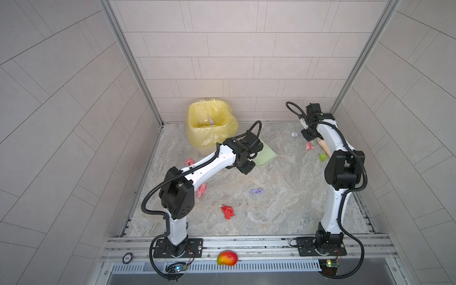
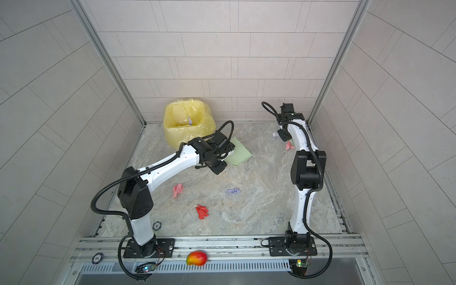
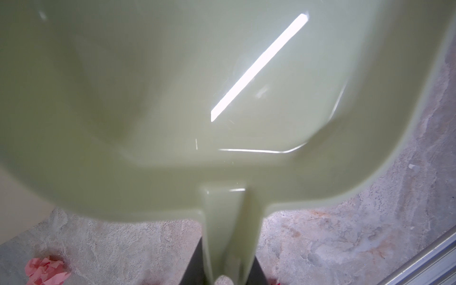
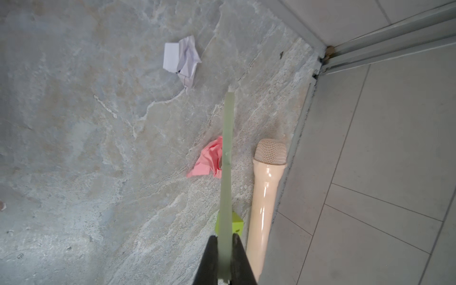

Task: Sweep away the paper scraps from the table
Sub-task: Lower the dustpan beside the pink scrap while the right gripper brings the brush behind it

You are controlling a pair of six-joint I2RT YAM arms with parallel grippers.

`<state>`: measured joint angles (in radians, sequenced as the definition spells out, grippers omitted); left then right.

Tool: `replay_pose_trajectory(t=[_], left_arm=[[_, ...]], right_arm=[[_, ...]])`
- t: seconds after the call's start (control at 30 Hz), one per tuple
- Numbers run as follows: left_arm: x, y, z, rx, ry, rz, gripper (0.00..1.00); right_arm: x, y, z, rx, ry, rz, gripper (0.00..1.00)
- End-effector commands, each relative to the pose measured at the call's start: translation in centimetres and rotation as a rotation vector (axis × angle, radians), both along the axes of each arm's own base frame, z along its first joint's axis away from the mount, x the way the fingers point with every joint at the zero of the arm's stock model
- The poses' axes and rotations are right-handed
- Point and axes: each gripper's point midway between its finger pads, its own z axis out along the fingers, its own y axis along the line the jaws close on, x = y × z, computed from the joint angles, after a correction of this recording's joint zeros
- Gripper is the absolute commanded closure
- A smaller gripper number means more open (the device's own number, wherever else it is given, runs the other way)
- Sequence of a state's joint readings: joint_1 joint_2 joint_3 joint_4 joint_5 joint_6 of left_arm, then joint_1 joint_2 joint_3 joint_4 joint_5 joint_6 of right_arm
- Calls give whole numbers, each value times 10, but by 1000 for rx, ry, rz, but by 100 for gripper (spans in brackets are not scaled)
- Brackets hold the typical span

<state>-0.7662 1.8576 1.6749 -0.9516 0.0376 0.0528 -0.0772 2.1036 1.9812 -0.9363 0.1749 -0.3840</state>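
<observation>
- Left gripper: clamped on the handle of a pale green plastic dustpan. Shows only as dark fingers flanking that handle at the edge of the left wrist view. Hidden under the wrist housing in both top views.
- Dustpan: blurred, fills most of the left wrist view and blocks the surface beyond. In both top views pokes out past the wrist, just beside a tub lined with a yellow plastic bag. Cannot tell whether touching the surface or raised.
- Inside the tub: a pale lavender bit, too small to identify.
- Right gripper: closed tight on a thin pale green strip, seen edge-on, with a faint pale wisp at its far tip.
- Loose on the grey-beige marble-patterned table:
  - a crumpled pink paper scrap beside the left arm
  - a second pink scrap, partly tucked under that arm's elbow
  - a red scrap toward the front
  - a lavender scrap near the middle
  - a whitish scrap and a third pink scrap near the far right corner
- Right wrist view: strip covers part of the third pink scrap and part of a small green cube.
- Cream microphone-shaped object: along the wall edge, lower end hidden behind the gripper, mostly hidden by the right arm in a top view.
- Pink wad: cut off by the frame corner; cannot tell which pink scrap.
- Red-yellow mango: on the front metal rail, off the marble.
</observation>
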Motion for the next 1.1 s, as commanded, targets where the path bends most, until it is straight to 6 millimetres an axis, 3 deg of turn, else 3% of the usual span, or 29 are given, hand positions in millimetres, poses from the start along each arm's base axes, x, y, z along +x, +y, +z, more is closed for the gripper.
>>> replay_pose_trajectory(t=[0.0,0.17,0.43,0.67,0.8,0.97,1.07], left_arm=[[-2,1,-9,19,16,-7,100],[-3,1,-8,19,15,-8,100],[-5,5,-15,54,33,-31,100],[-9,7,-20,67,54,-36,100],[-10,8,-23,72,61,-37,100],[-11,8,-25,76,66,-37,100],[-12,5,-27,74,78,-42,100]], right_arm=[[-20,9,5,37,36,10,100],[-39,23,9,66,63,25,100],[-79,72,3,117,154,70,100],[-114,114,17,191,206,111,100],[-125,130,36,262,188,128,100],[-122,118,57,197,132,107,100],[-117,107,51,147,142,88,100]])
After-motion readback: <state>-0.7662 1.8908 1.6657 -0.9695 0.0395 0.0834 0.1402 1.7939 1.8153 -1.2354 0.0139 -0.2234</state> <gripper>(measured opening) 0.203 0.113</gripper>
